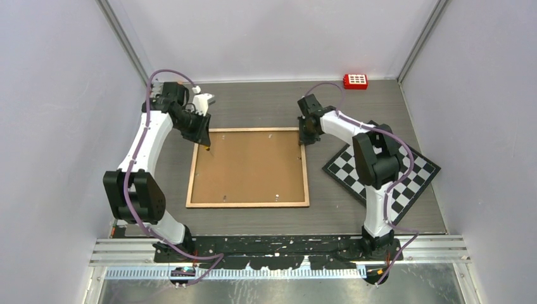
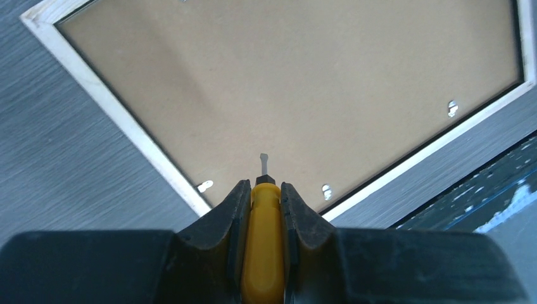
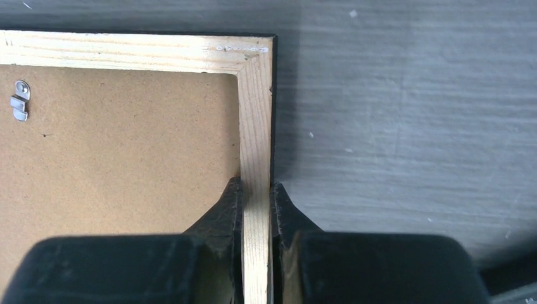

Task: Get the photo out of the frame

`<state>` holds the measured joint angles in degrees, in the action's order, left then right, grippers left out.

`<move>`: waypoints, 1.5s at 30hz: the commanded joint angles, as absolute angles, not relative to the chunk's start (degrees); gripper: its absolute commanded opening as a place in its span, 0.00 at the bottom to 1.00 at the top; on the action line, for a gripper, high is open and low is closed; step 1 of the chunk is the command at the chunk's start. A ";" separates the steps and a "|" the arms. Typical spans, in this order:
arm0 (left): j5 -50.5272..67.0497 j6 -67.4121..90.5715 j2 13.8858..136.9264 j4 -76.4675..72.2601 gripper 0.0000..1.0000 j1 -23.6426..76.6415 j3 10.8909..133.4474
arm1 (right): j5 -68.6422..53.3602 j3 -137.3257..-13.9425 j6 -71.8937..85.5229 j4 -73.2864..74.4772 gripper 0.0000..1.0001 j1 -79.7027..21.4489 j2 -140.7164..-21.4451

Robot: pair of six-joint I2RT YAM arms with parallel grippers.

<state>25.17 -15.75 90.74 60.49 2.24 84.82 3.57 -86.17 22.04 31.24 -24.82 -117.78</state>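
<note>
One frame (image 1: 247, 204) lies back up in the middle of the table (image 1: 266, 107), its brown backing board (image 1: 250, 168) inside a pale wood rim (the photo itself cannot be seen from this side). Right of the frame lies one checkerboard (image 1: 345, 168), and beyond the frame's far right corner sits one small red box (image 1: 355, 81). Small metal tabs (image 3: 20, 100) dot the board's edges; their full count is unclear. There are two arms. The left arm reaches to the frame's far left corner, and the left gripper (image 2: 259, 187) tilts down over the board, its fingers (image 2: 231, 215) clamped on one yellow-handled screwdriver (image 2: 261, 253) whose blade points at the board. The right arm bends to the frame's far right corner, where the right gripper (image 3: 255, 187) pinches the frame's right rim, one of its fingers (image 3: 225, 209) on each side.
</note>
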 commanded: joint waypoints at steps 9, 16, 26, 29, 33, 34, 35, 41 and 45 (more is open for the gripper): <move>13.55 -38.16 81.96 62.99 0.00 1.93 76.30 | -2.23 -79.71 24.15 33.16 0.01 -20.14 -114.67; 12.35 -45.18 80.86 59.97 0.00 1.86 71.14 | -2.24 -78.65 24.61 32.46 0.01 -20.10 -114.20; 14.84 -46.22 81.31 55.35 0.00 2.11 67.76 | -2.32 -78.25 24.78 32.26 0.00 -20.06 -114.26; 15.54 -46.06 81.32 53.73 0.00 2.11 66.45 | -2.20 -78.14 24.70 32.20 0.00 -20.13 -114.14; 16.56 -45.69 80.87 49.86 0.00 2.12 64.32 | -1.93 -78.08 24.63 32.25 0.01 -20.13 -114.04; 16.47 -45.61 80.84 48.95 0.00 2.19 63.87 | -1.86 -78.13 24.61 32.24 0.01 -20.08 -114.05; 16.32 -45.57 80.76 48.02 0.00 2.14 63.37 | -1.85 -78.17 24.60 32.29 0.01 -20.08 -114.02; 14.86 -48.58 79.44 44.33 0.00 2.15 59.49 | -1.78 -77.66 24.76 32.32 0.00 -20.08 -114.22; 14.12 -50.71 79.02 44.06 0.00 2.16 57.30 | -1.66 -77.80 24.78 32.42 0.00 -20.12 -114.38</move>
